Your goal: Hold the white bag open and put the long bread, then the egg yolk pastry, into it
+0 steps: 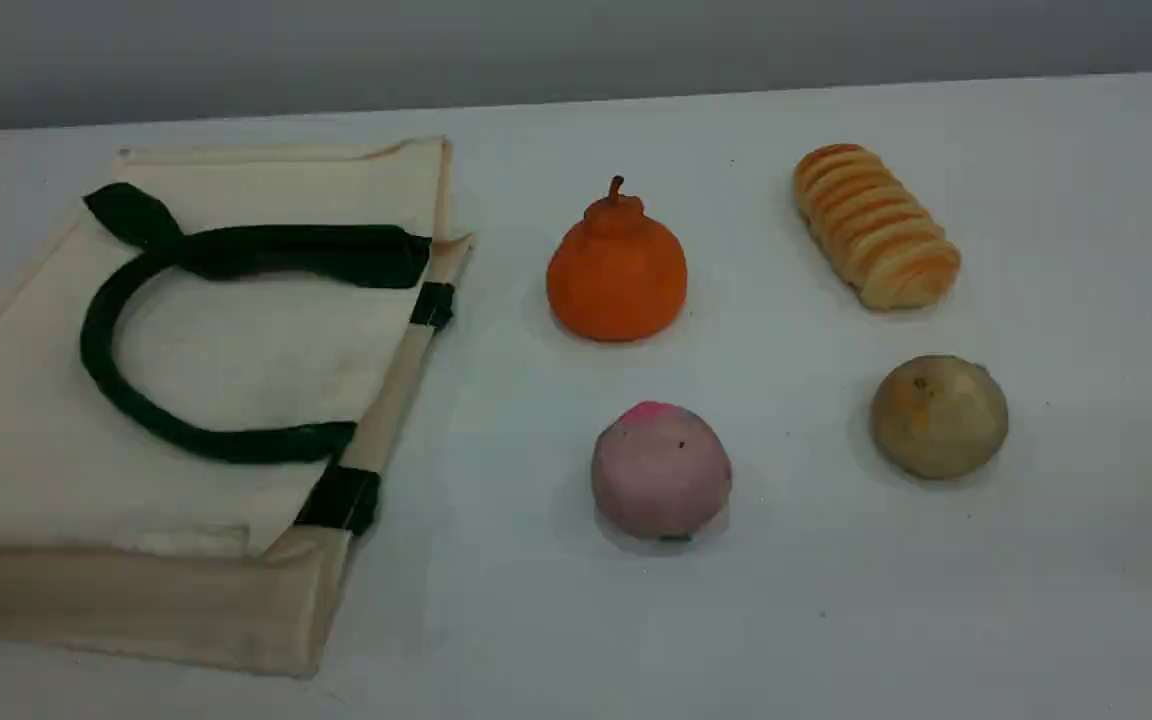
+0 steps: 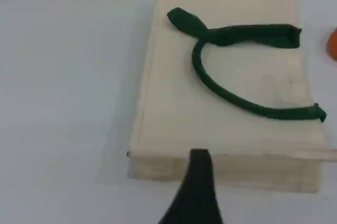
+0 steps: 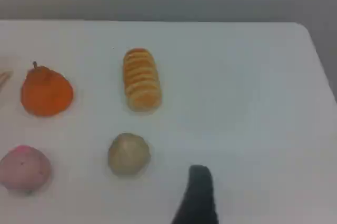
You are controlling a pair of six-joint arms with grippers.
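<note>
The white bag (image 1: 26, 450) lies flat on the table's left side, its dark green handle (image 1: 96, 340) looped on top. The left wrist view looks down on the bag (image 2: 168, 108), with one dark fingertip (image 2: 200, 174) of my left gripper near the bag's close edge and nothing held. At the far right rests the long bread (image 1: 874, 226), ribbed and golden-orange. The tan egg yolk pastry (image 1: 938, 416) sits nearer, in front of it. The right wrist view shows the long bread (image 3: 141, 79), the egg yolk pastry (image 3: 129, 153) and one fingertip (image 3: 199, 187) to the pastry's right, apart from it. Neither arm appears in the scene view.
An orange stemmed fruit (image 1: 617, 270) and a pink ball with a red top (image 1: 660, 470) stand between the bag and the two pastries. The table's right edge (image 3: 318, 56) shows in the right wrist view. A grey wall runs behind the table.
</note>
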